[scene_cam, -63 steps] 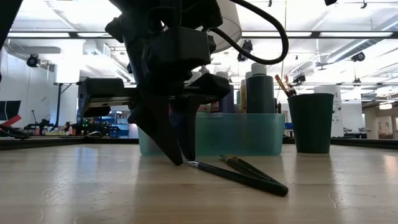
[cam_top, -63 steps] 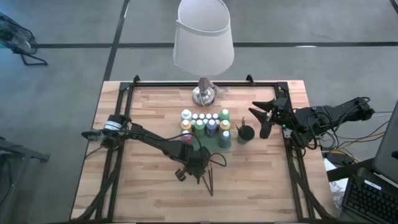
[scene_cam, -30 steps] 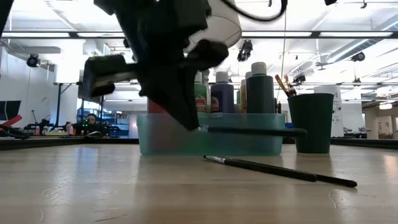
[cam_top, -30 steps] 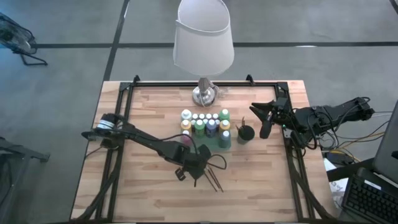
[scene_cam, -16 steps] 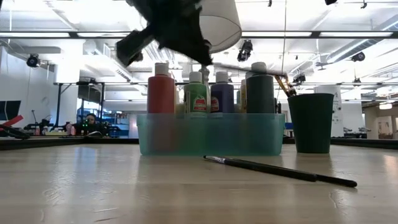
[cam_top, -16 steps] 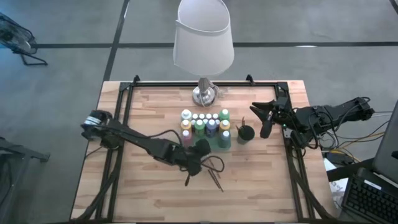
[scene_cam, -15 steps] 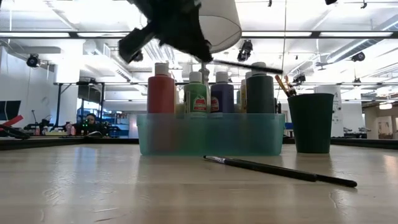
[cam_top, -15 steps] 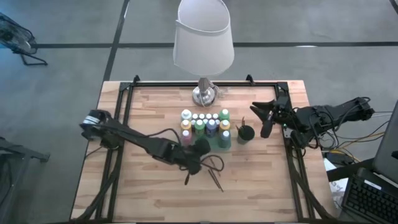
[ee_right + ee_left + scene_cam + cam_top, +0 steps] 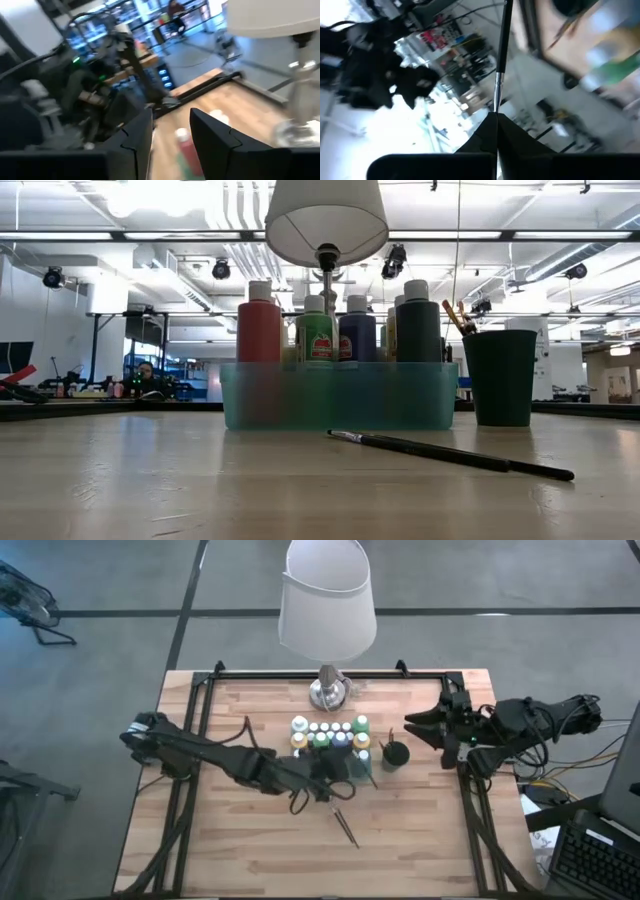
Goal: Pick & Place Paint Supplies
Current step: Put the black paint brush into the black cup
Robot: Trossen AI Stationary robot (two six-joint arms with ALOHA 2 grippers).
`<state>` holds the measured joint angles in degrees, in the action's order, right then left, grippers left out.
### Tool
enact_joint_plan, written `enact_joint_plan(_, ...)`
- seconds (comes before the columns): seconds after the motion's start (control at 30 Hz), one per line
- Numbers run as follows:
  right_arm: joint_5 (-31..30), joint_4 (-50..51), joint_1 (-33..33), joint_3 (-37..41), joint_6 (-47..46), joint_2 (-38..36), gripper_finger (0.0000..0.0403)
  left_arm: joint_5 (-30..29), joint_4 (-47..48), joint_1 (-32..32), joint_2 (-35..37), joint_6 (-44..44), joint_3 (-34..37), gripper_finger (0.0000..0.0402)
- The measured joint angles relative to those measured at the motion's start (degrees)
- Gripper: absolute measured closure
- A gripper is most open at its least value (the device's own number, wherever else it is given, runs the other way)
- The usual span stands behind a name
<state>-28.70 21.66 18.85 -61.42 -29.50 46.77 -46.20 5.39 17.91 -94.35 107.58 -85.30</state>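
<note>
A teal tray (image 9: 356, 772) (image 9: 420, 412) near the table's middle holds the white-capped paint bottles (image 9: 328, 735) (image 9: 330, 330) upright. To its right stands a dark cup (image 9: 395, 753) (image 9: 500, 377) with brushes in it. My left gripper (image 9: 342, 778) (image 9: 496, 116) hangs over the tray's near edge, shut on a thin dark paintbrush (image 9: 369, 773). Two other paintbrushes lie flat on the wood nearer the near edge. My right gripper (image 9: 425, 730) (image 9: 170, 132) is open, in the air right of the cup. My left gripper pinches the paintbrush between its two fingertips, at the end near the metal ferrule (image 9: 497, 100). The brush is lifted clear of the table. Its long handle (image 9: 503, 45) runs straight on from the fingers to the right and toward the near edge.
A lamp with a white shade (image 9: 327, 600) (image 9: 325, 215) and silver base (image 9: 328, 692) stands at the far edge behind the tray. A dark frame (image 9: 190, 700) runs along the table's edges. Bare wood lies left of the tray and along the near edge.
My left gripper, shut on one brush, has risen from the table, gone out of the low view, and moved toward the far right, over the tray's near edge. The held brush now points right and toward the near edge. The other two brushes stay on the wood. My right gripper has turned slightly.
</note>
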Motion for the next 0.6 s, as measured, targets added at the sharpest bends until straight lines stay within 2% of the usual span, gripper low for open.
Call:
enact_joint_plan(0.13, 4.37, 4.15, 0.0, -3.32, -5.0, 0.61, 0.0263, 0.49, 0.15, -0.66, 0.0, 7.5, -5.93, 0.0401)
enact_joint_plan(0.27, 8.75, 8.92, -0.04, -6.88, -8.33, 2.19, 0.0254, 4.99, -2.6, -1.57, 0.0, 12.67, -10.13, 0.0401)
enact_joint_plan(0.4, 13.7, 9.96, -0.04, -9.75, -9.6, 4.38, 0.0244, 10.93, -6.4, -2.41, -0.36, 16.89, -12.57, 0.0401)
enact_joint_plan(0.6, 16.77, 9.86, 0.0, -14.52, -10.65, 5.76, 0.0226, 14.05, -7.03, -2.56, -3.24, 21.45, -16.69, 0.0401)
